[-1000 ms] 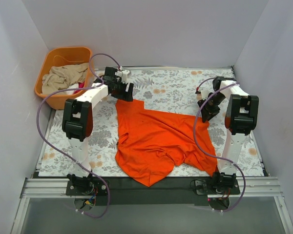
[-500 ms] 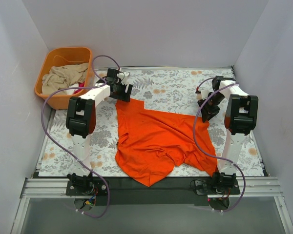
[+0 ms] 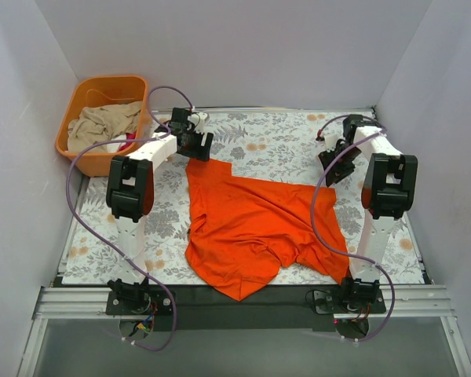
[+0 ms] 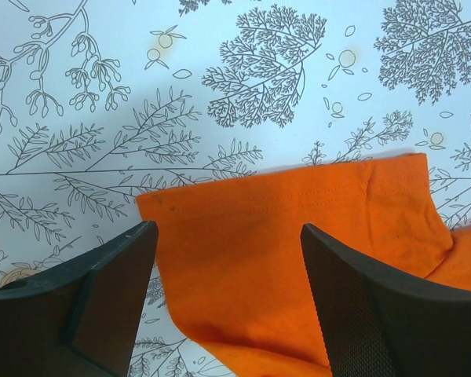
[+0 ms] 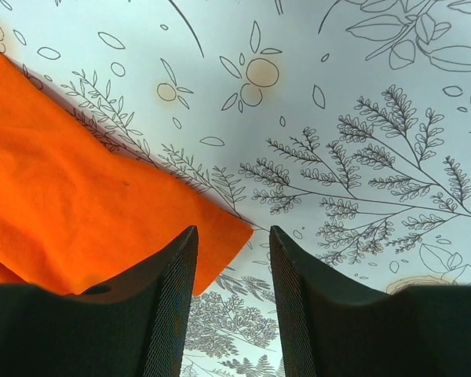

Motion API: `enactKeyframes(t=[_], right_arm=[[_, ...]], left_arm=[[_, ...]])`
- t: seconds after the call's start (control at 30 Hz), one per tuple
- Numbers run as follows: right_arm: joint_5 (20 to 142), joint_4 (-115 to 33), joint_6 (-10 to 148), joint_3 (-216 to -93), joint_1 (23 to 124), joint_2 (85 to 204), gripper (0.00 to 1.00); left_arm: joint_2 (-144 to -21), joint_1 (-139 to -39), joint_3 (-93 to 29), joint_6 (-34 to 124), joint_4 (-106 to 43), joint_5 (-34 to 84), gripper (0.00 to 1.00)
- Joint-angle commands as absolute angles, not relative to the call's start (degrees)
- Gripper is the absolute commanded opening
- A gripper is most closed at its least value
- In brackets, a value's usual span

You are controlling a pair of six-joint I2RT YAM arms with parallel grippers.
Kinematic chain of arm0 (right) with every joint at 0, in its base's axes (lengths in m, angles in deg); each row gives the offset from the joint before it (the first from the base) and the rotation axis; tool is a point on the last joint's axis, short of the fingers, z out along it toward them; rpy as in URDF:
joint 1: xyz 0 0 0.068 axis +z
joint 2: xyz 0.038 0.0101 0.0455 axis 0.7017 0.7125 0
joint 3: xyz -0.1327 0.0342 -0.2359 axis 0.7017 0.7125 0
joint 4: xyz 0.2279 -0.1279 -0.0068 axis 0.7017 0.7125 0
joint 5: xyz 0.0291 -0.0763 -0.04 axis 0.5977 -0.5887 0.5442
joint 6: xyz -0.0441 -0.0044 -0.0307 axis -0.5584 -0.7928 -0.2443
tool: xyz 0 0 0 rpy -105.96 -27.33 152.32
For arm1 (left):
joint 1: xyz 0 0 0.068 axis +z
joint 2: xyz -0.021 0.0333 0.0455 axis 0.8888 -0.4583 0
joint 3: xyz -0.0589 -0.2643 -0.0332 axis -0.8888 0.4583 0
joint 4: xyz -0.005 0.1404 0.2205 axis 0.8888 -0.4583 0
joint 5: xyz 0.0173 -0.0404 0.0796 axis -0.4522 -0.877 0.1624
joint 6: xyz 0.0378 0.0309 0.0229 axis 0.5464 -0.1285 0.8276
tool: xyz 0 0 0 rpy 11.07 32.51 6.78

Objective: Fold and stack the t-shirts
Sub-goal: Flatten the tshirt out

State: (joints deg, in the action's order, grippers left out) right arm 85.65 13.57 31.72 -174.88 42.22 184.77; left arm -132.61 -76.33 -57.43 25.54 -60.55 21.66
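Arms reach far; left pincer (image 4: 226, 232) and right pincer (image 5: 232, 232) hang spread over corners of the orange t-shirt (image 3: 251, 220).

Lettering: none readable in any view.
T-shirt (image 3: 251, 224), centre: plain orange cloth, no print or tag made out.
Tablecloth (image 3: 275, 145): patterned with drawn branches and round fruit only, no words found.
Tub (image 3: 114, 79), 10 o'clock: no mark or brand legible.
Arms: no legible labels or numbers seen.
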Motion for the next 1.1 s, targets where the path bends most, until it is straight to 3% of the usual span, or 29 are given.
enactKeyframes(t=[0.0,0.2,0.47,0.7,1.07], right_arm=[[85.5,13.3,30.6,-173.9,43.1,184.2,0.42],[85.3,12.6,29.3,-168.7,44.4,183.4,0.41],[84.9,12.6,27.2,-164.4,44.5,182.8,0.33],[84.7,12.2,26.9,-164.0,44.5,183.6,0.01],[86.2,11.4,27.7,-168.3,44.5,180.8,0.01]], left_arm=[[-132.5,-76.0,-59.4,26.1,-60.6,21.8,0.69],[-133.7,-75.9,-59.2,26.2,-60.6,22.4,0.71],[-134.8,-76.0,-56.7,26.8,-60.6,24.3,0.71],[-135.9,-76.0,-57.2,26.0,-60.4,25.7,0.69],[-132.5,-75.6,-64.5,25.7,-61.9,25.3,0.71]])
